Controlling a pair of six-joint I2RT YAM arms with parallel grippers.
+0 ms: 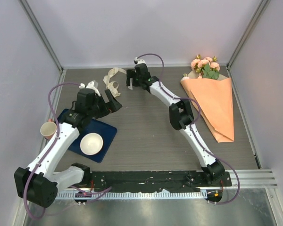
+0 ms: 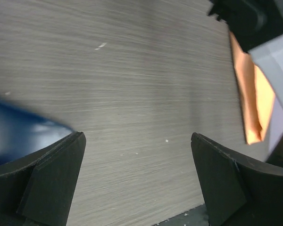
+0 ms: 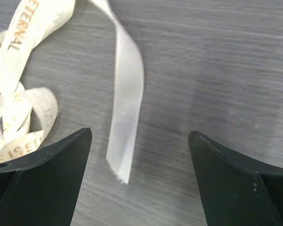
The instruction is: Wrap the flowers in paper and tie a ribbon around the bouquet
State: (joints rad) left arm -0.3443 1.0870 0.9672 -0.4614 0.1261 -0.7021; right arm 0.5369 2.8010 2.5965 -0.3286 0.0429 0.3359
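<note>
While the bouquet (image 1: 212, 101) lies at the far right of the surface (image 1: 146, 132), with the flowers (image 1: 205, 65) poking out of the far end of the cone of orange paper (image 1: 219, 113) and the cone's point turned toward the near edge, both grippers are held well apart from it. The left gripper (image 2: 137, 174) is seen wide open in its wrist view, with nothing between the jaws and only bare wood-grain surface beneath. A corner of the dark blue tray (image 1: 106, 134) shows at the left of that view and a strip of orange paper at the right. The right gripper (image 3: 139, 174) is likewise spread wide and empty, held over the ribbon (image 3: 127, 108). The ribbon's frayed free end lies flat between the jaws, untouched, and the rest is piled in loose printed loops to the left. In the top view the ribbon is found at the far middle of the surface. A white bowl (image 1: 91, 143) is set on the tray, and a small cup (image 1: 48, 129) stands just beside the tray.
</note>
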